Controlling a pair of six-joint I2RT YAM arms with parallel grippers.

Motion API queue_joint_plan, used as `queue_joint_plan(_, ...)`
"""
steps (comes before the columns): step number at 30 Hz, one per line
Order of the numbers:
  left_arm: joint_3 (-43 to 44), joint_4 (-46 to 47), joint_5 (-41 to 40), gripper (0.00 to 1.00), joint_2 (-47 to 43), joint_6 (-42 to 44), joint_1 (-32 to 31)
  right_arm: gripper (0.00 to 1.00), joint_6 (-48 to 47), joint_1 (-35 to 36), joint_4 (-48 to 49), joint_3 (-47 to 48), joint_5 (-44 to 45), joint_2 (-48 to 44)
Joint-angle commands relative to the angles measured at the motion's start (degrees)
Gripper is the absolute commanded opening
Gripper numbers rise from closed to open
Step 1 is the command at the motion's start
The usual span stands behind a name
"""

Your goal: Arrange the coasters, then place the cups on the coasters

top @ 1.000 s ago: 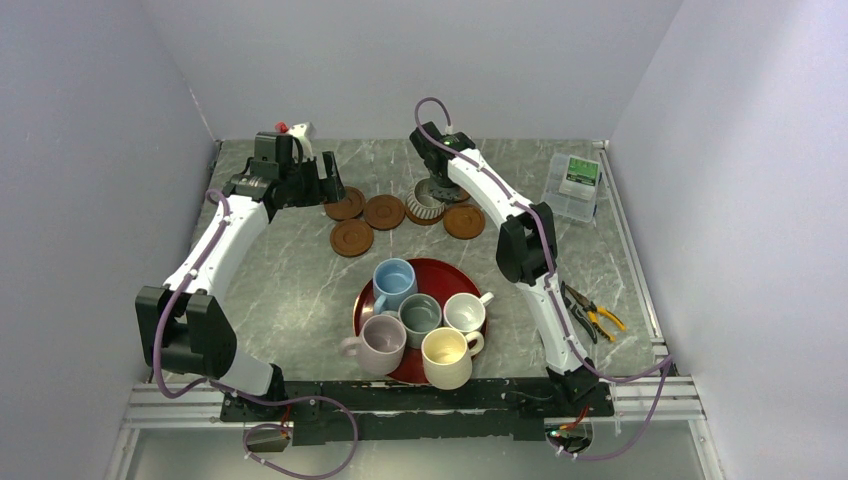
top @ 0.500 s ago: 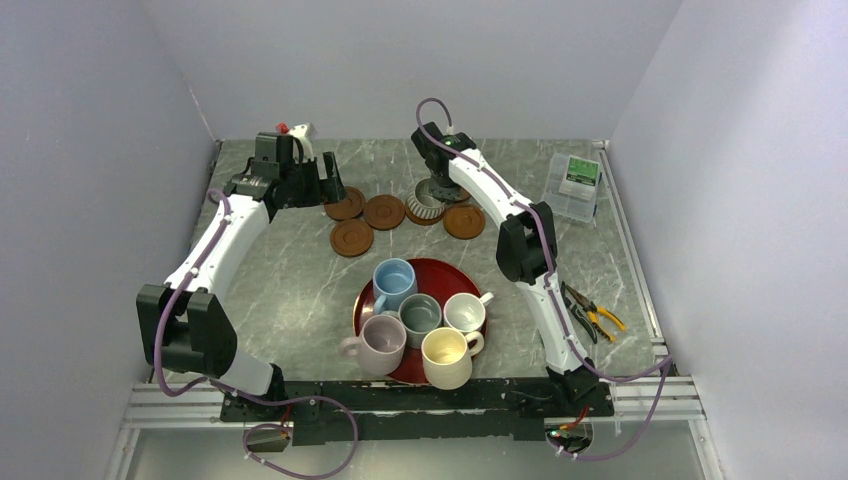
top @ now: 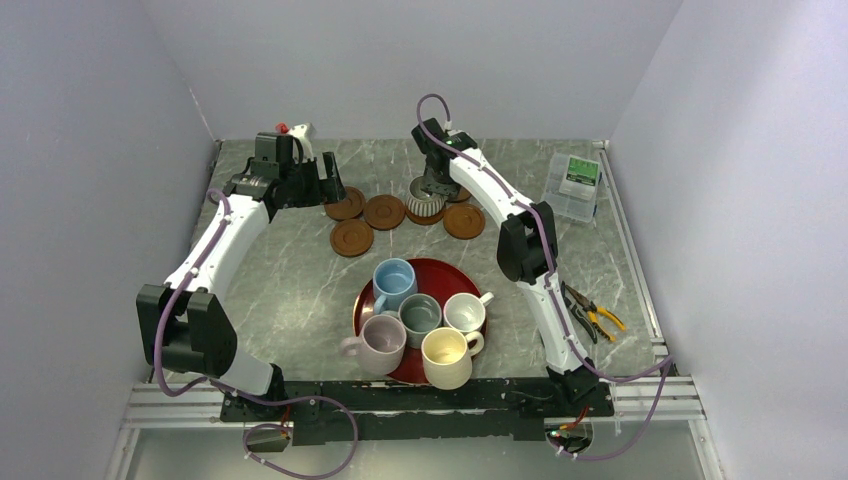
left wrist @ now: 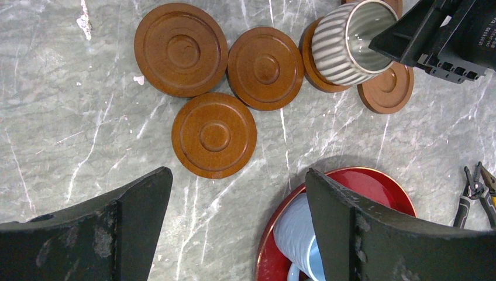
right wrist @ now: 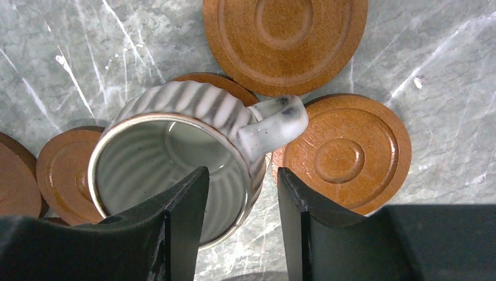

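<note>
The ribbed mug (right wrist: 175, 108) stands on a coaster (right wrist: 213, 80), its wall beside the handle between the parted, unclamped fingers of the right gripper (right wrist: 243, 174).

The left gripper (left wrist: 237, 175) hangs with its two dark fingers (left wrist: 126, 225) spread wide across the bottom of the frame, above a grey marble tabletop (left wrist: 70, 123). A coaster (left wrist: 180, 48) lies at upper left, a second coaster (left wrist: 266, 67) just beside it, and a third coaster (left wrist: 214, 134) below and between them. At upper right a ribbed grey-white mug (left wrist: 340, 45) stands on a fourth coaster (left wrist: 307, 55), with the black right gripper (left wrist: 391, 36) at its rim and partly over a fifth coaster (left wrist: 383, 91). At lower right a red tray (left wrist: 374, 175) holds a light blue mug (left wrist: 297, 231). Pliers (left wrist: 476, 193) lie at the right edge.
</note>
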Motion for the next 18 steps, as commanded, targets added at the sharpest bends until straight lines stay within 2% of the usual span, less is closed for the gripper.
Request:
queue_joint_plan(1, 0.9, 1.0, 1.1, 0.9, -0.6, 0.0, 0.4, 0.51, -0.7, -0.3, 2.3, 1.4, -1.1, -3.8)
queue_joint_plan(10, 0.6, 1.1, 0.3, 0.9, -0.9, 0.1, 0.5, 0.56, -3.5, -0.3, 5.4, -0.1, -4.6, -8.3)
queue_joint_plan(18, 0.3, 1.5, -0.5, 0.9, -2.1, 0.4, 1.3, 0.63, -8.1, -0.2, 14.5, -11.6, -7.5, -23.9)
